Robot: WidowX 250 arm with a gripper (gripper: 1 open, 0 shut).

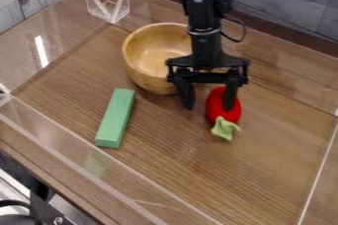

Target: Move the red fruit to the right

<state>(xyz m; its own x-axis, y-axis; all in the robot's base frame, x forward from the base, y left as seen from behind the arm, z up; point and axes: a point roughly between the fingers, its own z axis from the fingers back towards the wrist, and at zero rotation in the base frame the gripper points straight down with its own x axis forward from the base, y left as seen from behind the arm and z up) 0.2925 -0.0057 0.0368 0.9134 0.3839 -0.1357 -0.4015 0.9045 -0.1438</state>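
Gripper (209, 93) is seen spread wide and released above the red fruit (223, 118), which is laid on the wooden table (185, 170) beside the wooden bowl (156, 56).

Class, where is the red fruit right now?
In the camera view, the red fruit lies on the table right of centre, below-right of the wooden bowl, under the open gripper.

The fruit (224, 112) is glossy red with a light green cap. The block (117, 117) is plain green. The bowl (161, 58) is pale yellowish wood. The gripper (211, 94) and arm are black. The table (185, 175) is brown with dark wood grain; its walls are clear.
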